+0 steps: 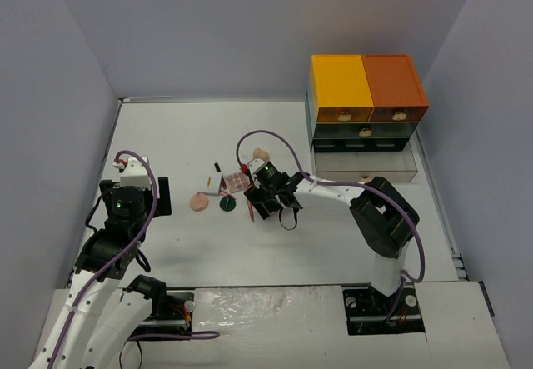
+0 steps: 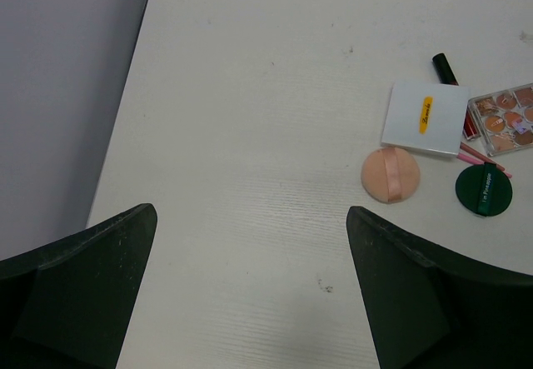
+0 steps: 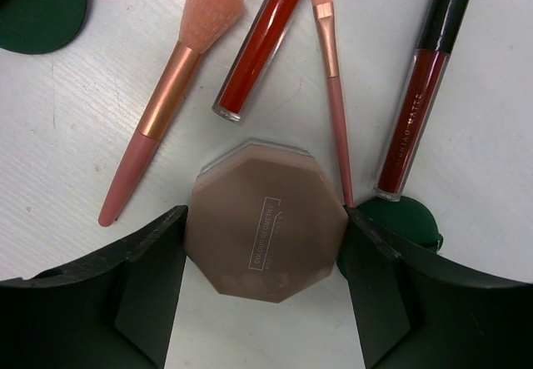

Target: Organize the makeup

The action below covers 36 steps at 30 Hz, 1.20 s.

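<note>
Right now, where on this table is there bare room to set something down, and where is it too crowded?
Free: the table between the back wall and the makeup, and the near strip in front of it. Crowded: the centre, where brushes and tubes lie beside the octagonal compact inside the right pincer.

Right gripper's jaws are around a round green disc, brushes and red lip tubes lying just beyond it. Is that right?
Not quite. The right wrist view shows the right gripper with its jaws around an octagonal brown compact, not a green disc; the brushes and red lip tubes do lie just beyond it.
</note>
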Tool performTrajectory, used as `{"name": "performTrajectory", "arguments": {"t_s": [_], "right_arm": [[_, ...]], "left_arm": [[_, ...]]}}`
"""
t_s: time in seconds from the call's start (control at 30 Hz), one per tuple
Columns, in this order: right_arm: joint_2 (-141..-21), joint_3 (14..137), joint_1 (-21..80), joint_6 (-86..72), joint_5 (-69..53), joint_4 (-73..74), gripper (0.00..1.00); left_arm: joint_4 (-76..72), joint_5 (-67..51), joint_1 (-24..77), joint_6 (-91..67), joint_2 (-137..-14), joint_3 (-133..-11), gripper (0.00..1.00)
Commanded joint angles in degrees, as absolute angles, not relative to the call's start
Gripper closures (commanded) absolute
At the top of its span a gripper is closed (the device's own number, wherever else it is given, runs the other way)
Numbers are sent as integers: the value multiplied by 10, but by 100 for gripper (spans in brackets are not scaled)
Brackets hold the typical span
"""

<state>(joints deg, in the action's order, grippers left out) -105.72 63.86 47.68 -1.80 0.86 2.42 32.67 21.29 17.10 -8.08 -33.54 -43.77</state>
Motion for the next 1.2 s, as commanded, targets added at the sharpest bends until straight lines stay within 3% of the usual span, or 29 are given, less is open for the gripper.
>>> {"name": "performTrajectory", "arguments": {"t_s": [0.0,0.07,0.2,0.43,0.6,0.9,1.07,1.17], "right_arm": [[-993,663,480,-13,36,15,76],[-966,669,478,-16,48,20,82],[-908,679,458,-23,92,41,85],[-830,658,297,-49,122,53,85],[-826,629,201,-72,109,3,85],[-881,581,152,-82,70,-108,84],[-900,559,152,-89,61,-121,77],[-899,545,153,-91,56,-123,60]], "left_arm": [[287,212,173,-75,-341,-452,3],[287,211,173,-75,-340,-452,3],[287,209,173,-74,-340,-451,3],[287,206,173,-75,-341,-451,3],[286,204,174,-75,-337,-452,3],[286,200,174,-74,-335,-451,3],[286,200,174,-74,-333,-451,3],[285,200,174,-74,-333,-450,3]]}}
